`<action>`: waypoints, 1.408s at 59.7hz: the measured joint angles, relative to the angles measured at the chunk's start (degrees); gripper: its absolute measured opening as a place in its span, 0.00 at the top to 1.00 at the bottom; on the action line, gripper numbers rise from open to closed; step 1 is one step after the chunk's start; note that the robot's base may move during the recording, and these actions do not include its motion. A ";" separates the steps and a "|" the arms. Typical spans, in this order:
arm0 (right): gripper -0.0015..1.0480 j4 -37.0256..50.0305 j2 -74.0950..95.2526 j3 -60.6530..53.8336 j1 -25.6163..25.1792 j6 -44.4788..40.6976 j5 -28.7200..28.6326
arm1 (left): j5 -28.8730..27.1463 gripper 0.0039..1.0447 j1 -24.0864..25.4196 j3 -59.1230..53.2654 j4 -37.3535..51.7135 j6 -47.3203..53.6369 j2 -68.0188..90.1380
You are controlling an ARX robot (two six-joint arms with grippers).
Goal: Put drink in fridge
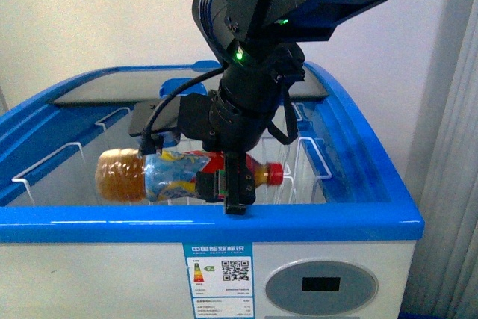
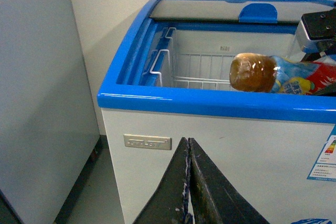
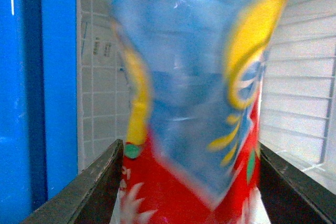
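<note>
The drink bottle point(image 1: 160, 173) lies on its side, held over the open fridge point(image 1: 224, 225), amber liquid at its base and a red cap point(image 1: 275, 173) at the right. My right gripper point(image 1: 228, 184) is shut on its blue, yellow and red label. The right wrist view is filled by that bottle point(image 3: 194, 93) between both dark fingers point(image 3: 89, 192). From the left wrist view the bottle point(image 2: 262, 73) hangs just above the blue rim point(image 2: 210, 103). My left gripper point(image 2: 188, 145) is shut and empty, low in front of the fridge's white wall.
White wire baskets point(image 1: 52, 158) line the inside of the fridge. The dark sliding glass lid point(image 1: 112, 91) covers the far half, with a blue handle point(image 2: 257, 13). A grey cabinet side point(image 2: 37, 93) stands beside the fridge. An oval grey display panel point(image 1: 321, 285) sits on the front.
</note>
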 joint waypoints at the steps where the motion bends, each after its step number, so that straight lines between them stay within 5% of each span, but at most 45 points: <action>1: 0.25 0.55 0.00 0.00 0.02 0.22 0.00 | 0.02 0.98 0.00 0.00 -0.04 -0.02 -0.04; 9: 0.07 4.02 -0.68 0.04 -0.52 2.36 0.07 | 0.00 0.98 0.00 0.00 -0.04 0.00 -0.07; 25: 0.07 9.31 -9.11 -0.09 -4.52 15.50 1.09 | 0.00 0.98 0.00 0.00 -0.04 0.00 -0.07; 31: 0.07 12.79 -22.53 -5.79 -8.63 29.46 5.64 | 0.00 0.98 0.00 0.00 -0.04 -0.02 -0.07; 44: 0.08 8.79 -52.85 -31.17 -16.83 50.95 1.53 | 0.00 0.98 0.00 0.00 -0.07 0.00 -0.07; 49: 0.21 26.75 -59.95 -42.01 -16.76 58.53 11.02 | 0.02 0.98 0.00 0.00 -0.09 0.00 -0.07; 56: 0.46 45.72 -67.82 -62.07 -18.49 63.43 10.21 | -0.02 0.98 0.00 0.00 -0.09 0.00 -0.07; 74: 0.98 56.28 -78.93 -85.85 -22.60 64.78 6.69 | -0.02 0.98 0.00 0.00 -0.09 0.00 -0.07; 84: 0.97 58.58 -84.00 -94.16 -25.81 65.09 2.34 | -0.02 0.98 0.00 0.00 -0.09 0.00 -0.07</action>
